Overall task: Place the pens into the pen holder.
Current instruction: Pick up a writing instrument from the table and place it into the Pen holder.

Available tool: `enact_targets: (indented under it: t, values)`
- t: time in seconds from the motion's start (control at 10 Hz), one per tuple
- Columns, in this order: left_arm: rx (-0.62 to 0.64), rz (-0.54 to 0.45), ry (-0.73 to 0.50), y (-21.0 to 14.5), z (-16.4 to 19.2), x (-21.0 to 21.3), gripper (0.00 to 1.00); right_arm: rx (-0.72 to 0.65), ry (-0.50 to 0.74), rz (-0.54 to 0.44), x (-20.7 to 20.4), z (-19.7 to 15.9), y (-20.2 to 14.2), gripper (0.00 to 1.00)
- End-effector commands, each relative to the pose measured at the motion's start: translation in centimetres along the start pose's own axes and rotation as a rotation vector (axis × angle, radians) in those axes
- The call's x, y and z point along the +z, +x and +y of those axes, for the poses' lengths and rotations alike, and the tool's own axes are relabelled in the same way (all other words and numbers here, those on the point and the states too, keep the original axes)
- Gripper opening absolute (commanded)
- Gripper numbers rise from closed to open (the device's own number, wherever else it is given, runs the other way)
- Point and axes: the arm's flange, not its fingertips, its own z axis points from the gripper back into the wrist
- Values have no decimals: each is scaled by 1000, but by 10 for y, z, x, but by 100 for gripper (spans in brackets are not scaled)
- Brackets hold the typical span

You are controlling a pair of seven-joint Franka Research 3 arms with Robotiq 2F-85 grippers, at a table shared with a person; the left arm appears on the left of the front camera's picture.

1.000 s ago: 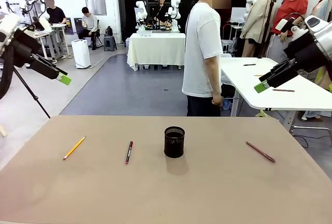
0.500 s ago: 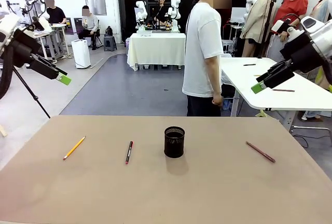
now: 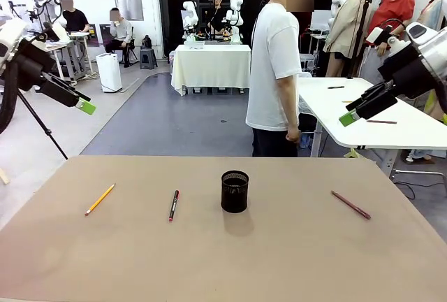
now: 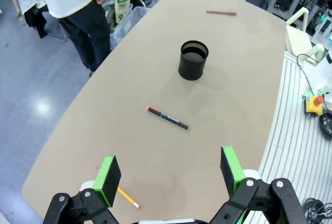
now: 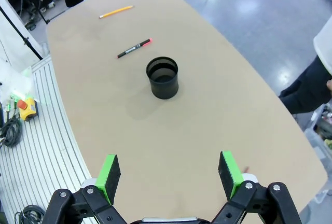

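The black mesh pen holder (image 3: 235, 191) stands upright at the table's middle, empty inside as seen in the right wrist view (image 5: 163, 77). Left of it lie the black pen with red ends (image 3: 173, 205) and, farther left, the yellow-orange pencil (image 3: 100, 199). The brownish-red pencil (image 3: 350, 205) lies to the right. My left gripper (image 3: 85, 106) hangs high over the left edge, open and empty (image 4: 170, 175). My right gripper (image 3: 347, 118) hovers high at the right, also open and empty (image 5: 168, 175). The left wrist view takes in the holder (image 4: 193, 60), pen (image 4: 167, 118) and both pencils (image 4: 126, 197) (image 4: 221, 13).
A person in a white shirt (image 3: 272, 71) stands just beyond the table's far edge, turned sideways. A white side table (image 3: 370, 106) stands behind at the right. The tan tabletop (image 3: 223, 260) is bare around the pens and holder.
My right gripper has drifted slightly to the left, still high above the table. The pens, the holder and my left gripper have not moved.
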Motion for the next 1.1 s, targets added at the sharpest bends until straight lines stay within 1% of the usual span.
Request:
enact_targets:
  t: [0.0, 1.0]
  values:
    - [-2, -2, 2, 1, 0, 1, 100, 3, 4, -2, 2, 0, 0, 100]
    - [-2, -2, 2, 1, 0, 1, 100, 3, 4, -2, 2, 0, 0, 100]
